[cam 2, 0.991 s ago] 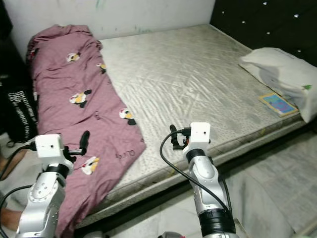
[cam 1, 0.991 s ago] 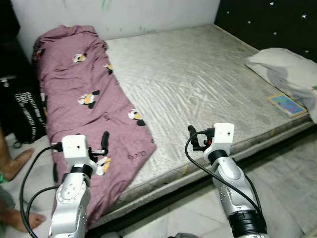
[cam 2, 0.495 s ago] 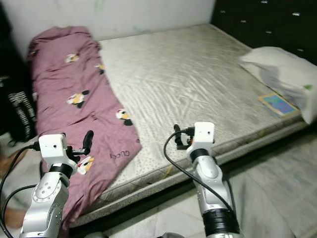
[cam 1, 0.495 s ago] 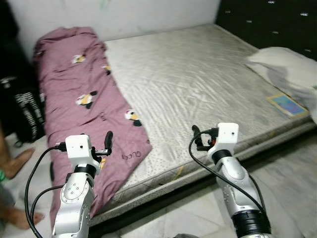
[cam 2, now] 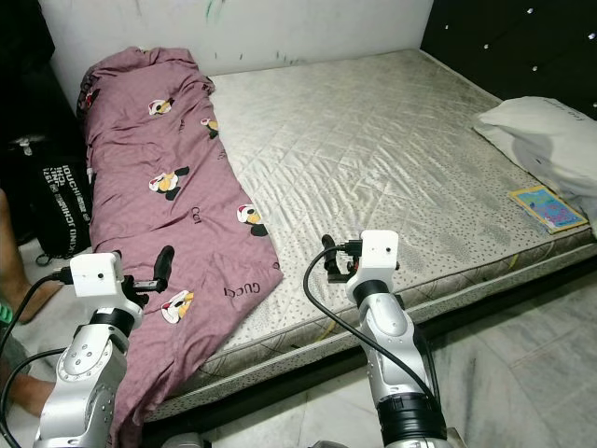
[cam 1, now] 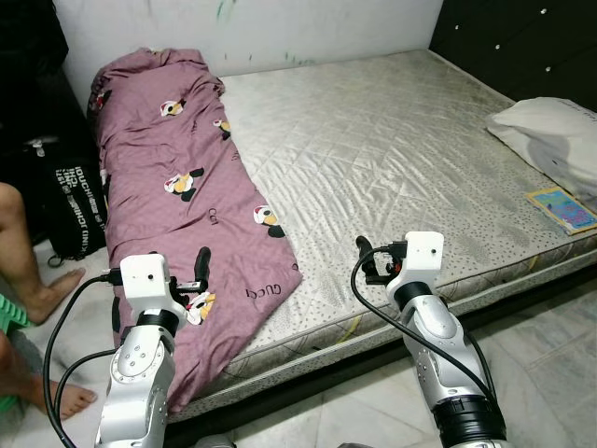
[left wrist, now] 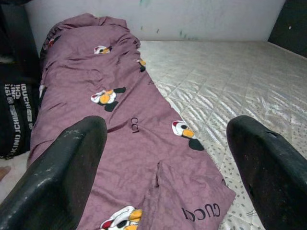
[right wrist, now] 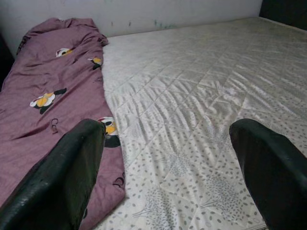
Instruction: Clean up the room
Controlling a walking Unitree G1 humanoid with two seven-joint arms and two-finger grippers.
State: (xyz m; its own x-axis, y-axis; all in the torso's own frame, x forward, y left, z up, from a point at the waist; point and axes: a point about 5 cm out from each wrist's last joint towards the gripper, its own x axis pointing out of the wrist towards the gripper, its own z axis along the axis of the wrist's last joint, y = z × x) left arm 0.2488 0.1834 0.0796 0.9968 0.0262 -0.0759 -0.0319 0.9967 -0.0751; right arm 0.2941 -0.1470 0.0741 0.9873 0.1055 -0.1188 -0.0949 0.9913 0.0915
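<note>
Bare quilted mattress point(cam 1: 392, 149) sits low on a pale marbled tile floor point(cam 1: 550, 355). White scuffed wall point(cam 1: 280, 28) runs behind the mattress; a dark tufted headboard point(cam 1: 522, 37) stands at its right end. A black bag point(cam 1: 70, 201) with white lettering stands on the floor just left of the mattress. Even indoor light.

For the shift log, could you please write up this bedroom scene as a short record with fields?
place: bare mattress low on a tiled floor
blanket: purple blanket along the mattress's left side, one corner hanging over the front edge
pillow: white pillow at the right end, colourful booklet beside it
bag: black bag on the floor, left
person: bare foot at left
left tool: open, above the blanket
right tool: open, above the mattress edge
</note>
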